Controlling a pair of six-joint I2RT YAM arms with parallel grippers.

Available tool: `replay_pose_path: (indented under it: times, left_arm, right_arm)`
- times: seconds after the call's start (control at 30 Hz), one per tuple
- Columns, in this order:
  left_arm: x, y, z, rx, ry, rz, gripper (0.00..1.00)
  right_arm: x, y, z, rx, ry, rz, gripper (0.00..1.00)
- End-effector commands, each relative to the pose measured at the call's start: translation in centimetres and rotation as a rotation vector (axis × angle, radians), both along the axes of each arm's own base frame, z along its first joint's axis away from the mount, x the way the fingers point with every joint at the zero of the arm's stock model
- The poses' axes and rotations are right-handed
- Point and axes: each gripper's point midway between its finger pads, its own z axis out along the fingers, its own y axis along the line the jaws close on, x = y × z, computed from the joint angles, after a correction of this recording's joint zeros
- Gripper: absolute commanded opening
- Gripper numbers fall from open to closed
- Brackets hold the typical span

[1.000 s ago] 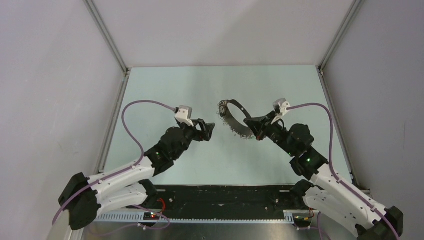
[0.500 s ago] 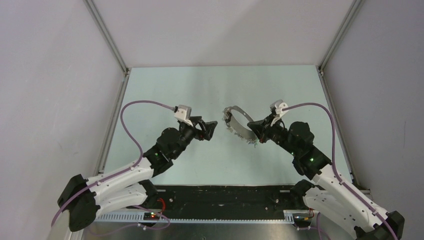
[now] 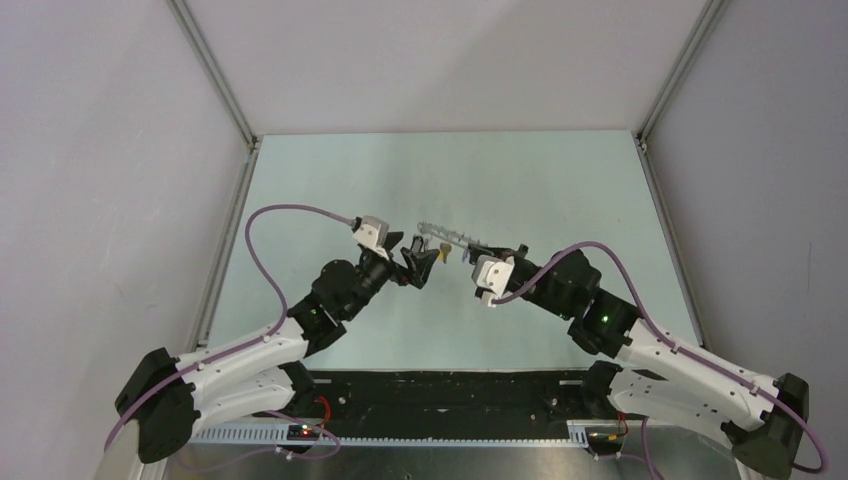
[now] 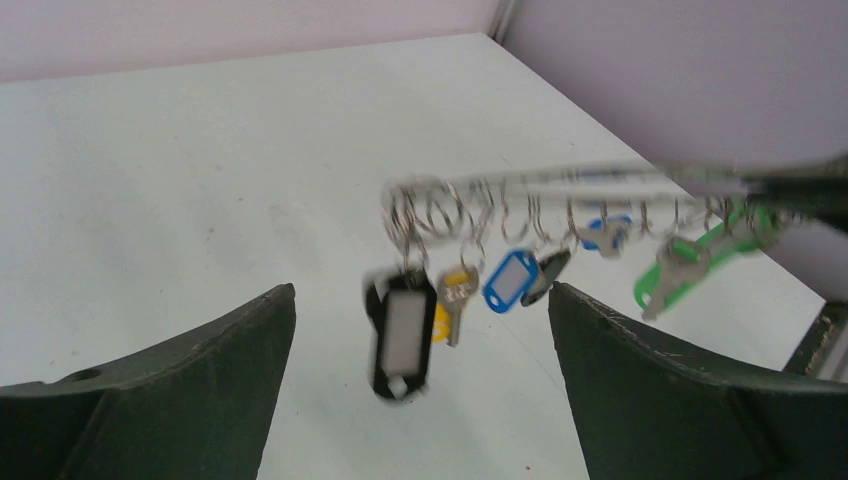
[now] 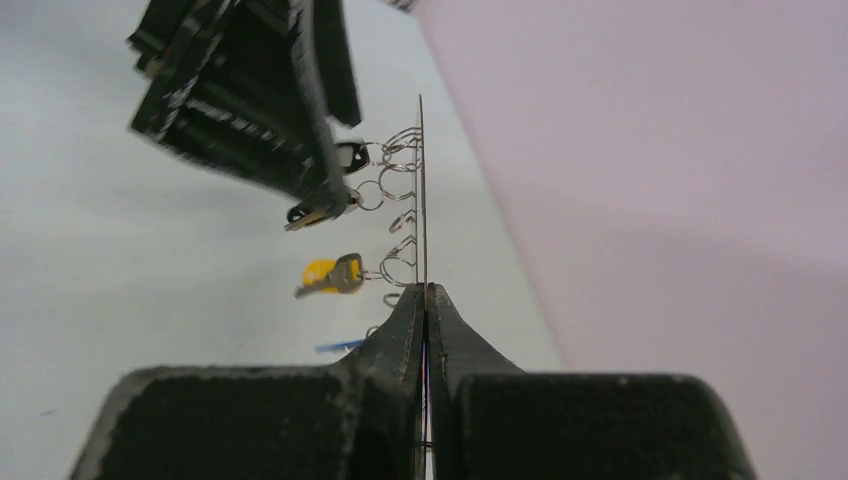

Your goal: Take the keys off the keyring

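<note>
The keyring (image 3: 465, 240) is held off the table, edge-on, as a thin line (image 4: 570, 180) (image 5: 422, 180). My right gripper (image 3: 508, 253) (image 5: 427, 292) is shut on its right end. Several keys and tags hang from it on small rings: a black tag (image 4: 401, 333), a yellow-headed key (image 4: 455, 300) (image 5: 330, 274), a blue tag (image 4: 510, 278), a green tag (image 4: 692, 270). My left gripper (image 3: 421, 262) (image 4: 422, 292) is open just left of the ring's free end. The black tag dangles between its fingers (image 4: 210, 370) without touching them.
The pale table (image 3: 330, 180) is fenced by grey walls and metal rails (image 3: 212, 70). In the right wrist view the left gripper's black body (image 5: 250, 95) looms close beside the ring, with a wall (image 5: 650, 180) behind.
The right arm swung the keyring left and turned it from a visible loop to edge-on. The left gripper opened wider and now stands at the hanging keys.
</note>
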Motion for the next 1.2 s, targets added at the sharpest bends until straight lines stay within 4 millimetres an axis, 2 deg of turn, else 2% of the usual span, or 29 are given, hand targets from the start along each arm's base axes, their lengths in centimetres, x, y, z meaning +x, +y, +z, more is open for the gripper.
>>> replay_pose_path:
  times: [0.0, 0.17, 0.23, 0.27, 0.37, 0.4, 0.53, 0.87, 1.03, 1.17]
  left_arm:
    - [-0.8, -0.8, 2.0, 0.021, -0.121, -0.079, 1.00]
    - [-0.6, 0.8, 2.2, 0.015, -0.160, -0.012, 0.98]
    - [-0.3, 1.0, 2.2, 0.019, -0.165, 0.006, 0.92]
    - [-0.3, 1.0, 2.2, 0.020, -0.165, 0.008, 0.86]
    - [-0.2, 0.9, 2.1, 0.030, -0.168, 0.007, 0.74]
    - [-0.4, 0.6, 2.4, 0.028, -0.185, -0.012, 0.66]
    - [-0.9, 0.0, 2.8, 0.028, -0.239, -0.061, 0.57]
    - [-0.9, 0.5, 2.6, 0.004, -0.314, -0.039, 0.58]
    - [-0.8, 0.7, 2.4, 0.017, -0.321, -0.027, 0.50]
    - [-0.8, 0.8, 2.5, 0.020, -0.328, -0.025, 0.47]
  right_arm:
    - [0.9, -0.5, 9.8, 0.045, -0.347, -0.061, 0.00]
    - [1.3, -0.4, 10.3, 0.006, -0.382, -0.090, 0.00]
    - [1.0, -0.2, 10.4, 0.006, -0.389, -0.080, 0.00]
    - [0.8, -0.2, 10.4, 0.003, -0.392, -0.076, 0.00]
    - [0.5, -0.1, 10.3, -0.007, -0.396, -0.063, 0.00]
    - [0.3, -0.1, 10.1, -0.017, -0.395, -0.056, 0.00]
    - [-0.4, 0.3, 9.5, -0.040, -0.393, -0.022, 0.00]
    - [-1.5, 0.5, 8.4, -0.077, -0.383, 0.027, 0.00]
    - [-2.6, 1.1, 8.2, -0.077, -0.386, 0.078, 0.00]
    - [-2.9, 1.2, 8.0, -0.081, -0.382, 0.092, 0.00]
